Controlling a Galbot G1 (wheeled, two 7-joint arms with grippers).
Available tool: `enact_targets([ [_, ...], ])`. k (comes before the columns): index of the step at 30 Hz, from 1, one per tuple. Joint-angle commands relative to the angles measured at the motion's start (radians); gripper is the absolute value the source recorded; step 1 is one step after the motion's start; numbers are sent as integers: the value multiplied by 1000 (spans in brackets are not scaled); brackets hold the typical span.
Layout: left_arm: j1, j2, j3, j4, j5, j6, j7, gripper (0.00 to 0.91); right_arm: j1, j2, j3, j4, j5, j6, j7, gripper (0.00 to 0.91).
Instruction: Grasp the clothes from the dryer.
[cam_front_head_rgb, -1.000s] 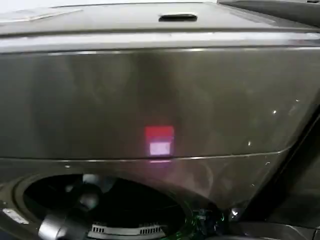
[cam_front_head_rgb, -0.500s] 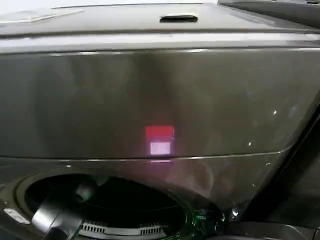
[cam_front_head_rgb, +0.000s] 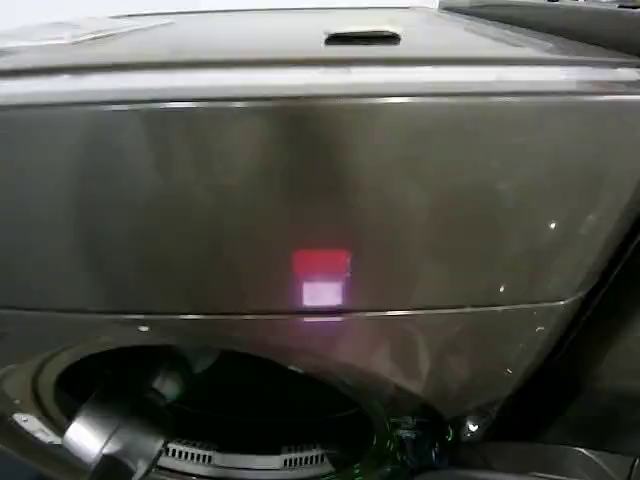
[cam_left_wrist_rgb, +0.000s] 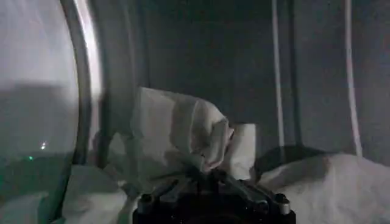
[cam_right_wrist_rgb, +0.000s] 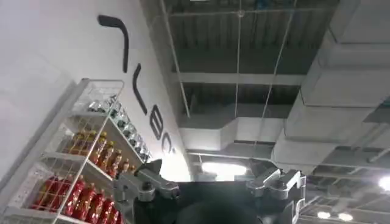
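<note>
Dark drum wall (cam_left_wrist_rgb: 244, 73) backs the left wrist view. Nearest the camera, the left pincer (cam_left_wrist_rgb: 210, 176) has its two fingers converged on a raised fold of the clothes (cam_left_wrist_rgb: 183, 137), the white bundle lying on the drum floor; it looks clamped on the cloth. In the head view, the left arm (cam_front_head_rgb: 110, 435) reaches down into the round door opening (cam_front_head_rgb: 210, 410) of the dryer (cam_front_head_rgb: 320, 190). Compared with a second ago, the arm sits lower and further left at the opening, and it has barely shifted over the last half second. My read: the reach is finished and the grasp is made, so pulling the cloth out is what remains. Farther up the dryer front, the red-pink light (cam_front_head_rgb: 320, 278) glows. Right pincer (cam_right_wrist_rgb: 210, 182) is parked, pointing up at the ceiling (cam_right_wrist_rgb: 256, 79), jaws apart and empty, with a drinks shelf (cam_right_wrist_rgb: 85, 170) beside it.
</note>
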Motion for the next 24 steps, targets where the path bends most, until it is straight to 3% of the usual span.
enact_targets([
  [1,79,-3,-124,-113,-151,46,-208,0,8,-1,-7,5,0,1,2,907],
  [7,236,-15,-264,-395,-342,143,-479,0,23,-1,-23,11,-1,2,2,907],
  [13,376,-49,-402,-571,-399,167,-793,0,38,-5,-39,14,-4,4,2,907],
  [15,430,-49,-432,-658,-424,132,-869,0,46,-6,-46,14,-6,4,2,907],
  [18,538,-58,-469,-773,-430,-2,-971,0,55,-8,-51,8,-9,6,2,907],
  [24,660,-89,-515,-974,-491,-116,-1056,0,59,-5,-61,18,-9,-5,1,907],
])
